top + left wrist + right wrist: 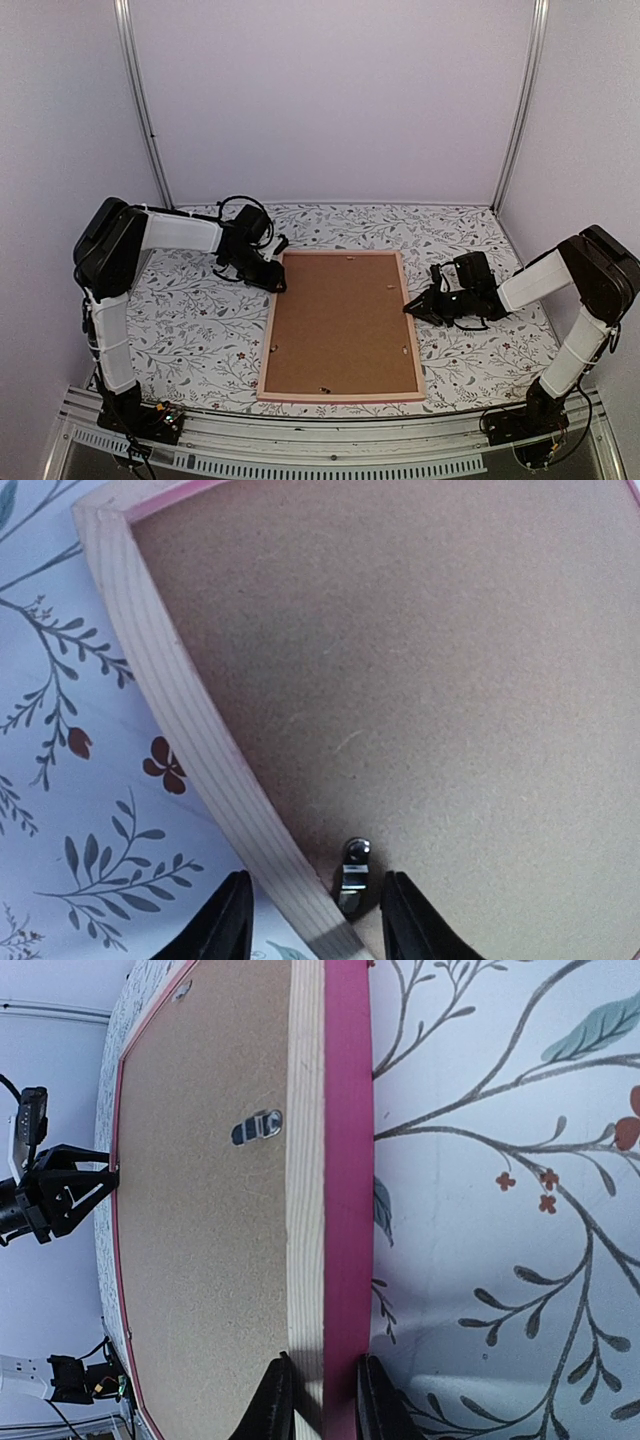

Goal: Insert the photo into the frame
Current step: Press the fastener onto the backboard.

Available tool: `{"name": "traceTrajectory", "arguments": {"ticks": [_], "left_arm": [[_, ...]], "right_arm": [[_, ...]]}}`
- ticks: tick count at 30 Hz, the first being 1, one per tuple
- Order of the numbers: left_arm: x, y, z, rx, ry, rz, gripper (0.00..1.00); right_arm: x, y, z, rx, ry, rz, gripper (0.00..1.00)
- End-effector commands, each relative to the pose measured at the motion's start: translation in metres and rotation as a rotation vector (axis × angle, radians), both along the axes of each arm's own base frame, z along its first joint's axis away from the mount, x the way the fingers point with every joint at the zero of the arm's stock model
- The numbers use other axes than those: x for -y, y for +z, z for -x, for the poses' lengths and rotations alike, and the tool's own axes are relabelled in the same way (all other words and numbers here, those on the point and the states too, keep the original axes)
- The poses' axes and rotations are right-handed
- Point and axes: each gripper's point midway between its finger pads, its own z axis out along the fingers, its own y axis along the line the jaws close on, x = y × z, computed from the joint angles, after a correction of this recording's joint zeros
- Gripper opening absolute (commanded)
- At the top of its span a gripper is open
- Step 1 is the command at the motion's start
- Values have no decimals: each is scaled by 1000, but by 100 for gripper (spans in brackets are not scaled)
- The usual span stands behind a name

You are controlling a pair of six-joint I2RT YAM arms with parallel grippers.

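Observation:
The pink frame [268,340] lies face down in the middle of the table, its brown backing board [340,320] up. The photo is out of view. My left gripper [278,283] is at the frame's far left corner. In the left wrist view it [316,900] stands open, straddling the pale wood rail [190,720] and a small metal clip [352,875] on the board, with neither finger touching them. My right gripper [412,308] is at the frame's right side. In the right wrist view it [325,1380] is shut on the frame's rail [345,1160], one finger on each side.
The tablecloth [470,235] has a floral print. Another metal clip [258,1127] sits on the board near the right rail. White walls and metal posts [143,100] close in the back and sides. A metal rail [330,440] with cables runs along the near edge.

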Motion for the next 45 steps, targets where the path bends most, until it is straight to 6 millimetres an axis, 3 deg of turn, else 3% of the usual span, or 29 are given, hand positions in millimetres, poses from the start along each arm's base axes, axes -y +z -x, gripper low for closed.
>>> {"name": "traceTrajectory", "arguments": {"ticks": [1, 12, 23, 34, 38, 45], "left_arm": [[-4, 11, 6, -6, -10, 21, 50], [-16, 10, 0, -32, 54, 67, 41], [-22, 4, -7, -19, 89, 24, 45], [-27, -8, -4, 5, 89, -84, 32], [-27, 0, -9, 41, 107, -77, 26], [-5, 22, -17, 49, 119, 115, 17]], "right_arm": [[13, -40, 36, -181, -13, 63, 0], [10, -42, 34, -184, -1, 53, 0], [11, -45, 36, -189, -1, 54, 0], [11, -46, 37, -190, 0, 55, 0], [10, -47, 37, -192, 3, 51, 0], [11, -49, 38, -195, 3, 53, 0]]}}
